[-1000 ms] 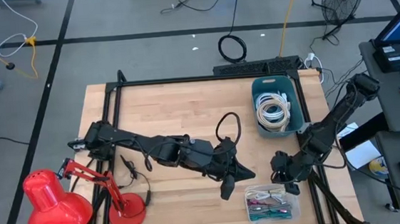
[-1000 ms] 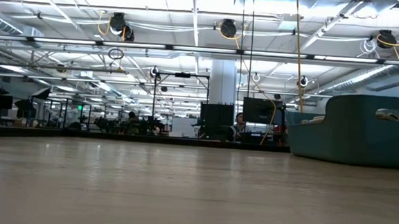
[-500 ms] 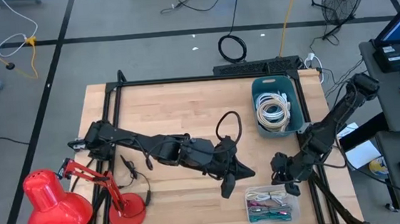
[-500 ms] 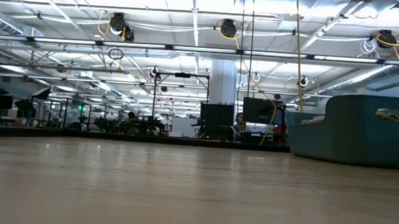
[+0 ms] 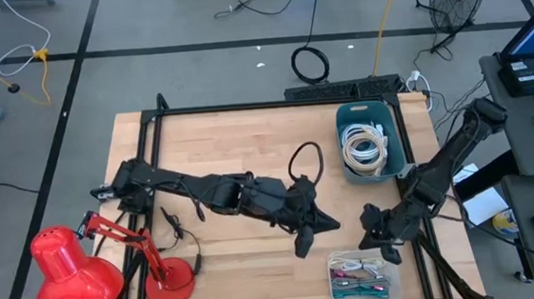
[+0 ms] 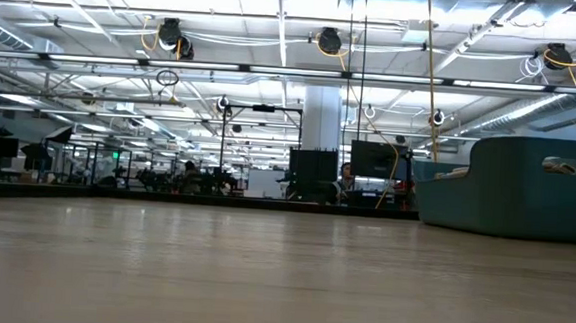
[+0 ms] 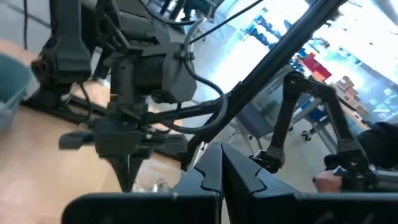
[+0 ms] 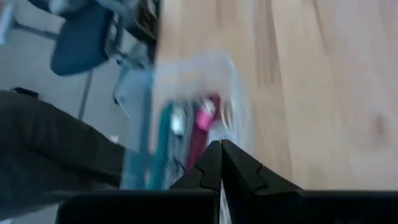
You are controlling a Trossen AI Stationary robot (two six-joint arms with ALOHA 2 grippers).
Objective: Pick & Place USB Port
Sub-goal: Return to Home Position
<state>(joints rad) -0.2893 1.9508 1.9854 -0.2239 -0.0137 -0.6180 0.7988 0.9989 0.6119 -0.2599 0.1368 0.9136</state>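
Two dark arms reach over the wooden table [image 5: 219, 144] in the high view. The left gripper [image 5: 323, 227] is over bare wood near the middle of the table's lower half and points toward the right arm. In the left wrist view its fingers [image 7: 202, 180] are pressed together with only a thin seam between them, and nothing is held. The right gripper [image 5: 372, 239] is just beside the upper edge of the transparent bin [image 5: 335, 259], between that bin and the blue bin [image 5: 343, 124], and is tilted down toward the table. In the right wrist view its fingers [image 8: 202, 177] are likewise closed against each other and empty. The two grippers are apart from each other. The transparent bin stands at the table's lower edge in the high view, right of centre, and contains coloured cables [image 5: 358, 274] in pink, teal and pale tones. The blue bin stands at the upper right of the table, apart from the transparent bin, and holds coiled white cables [image 5: 364, 147]. A red desk lamp [image 5: 66, 266] stands at the lower left corner, its shade overhanging the table edge.
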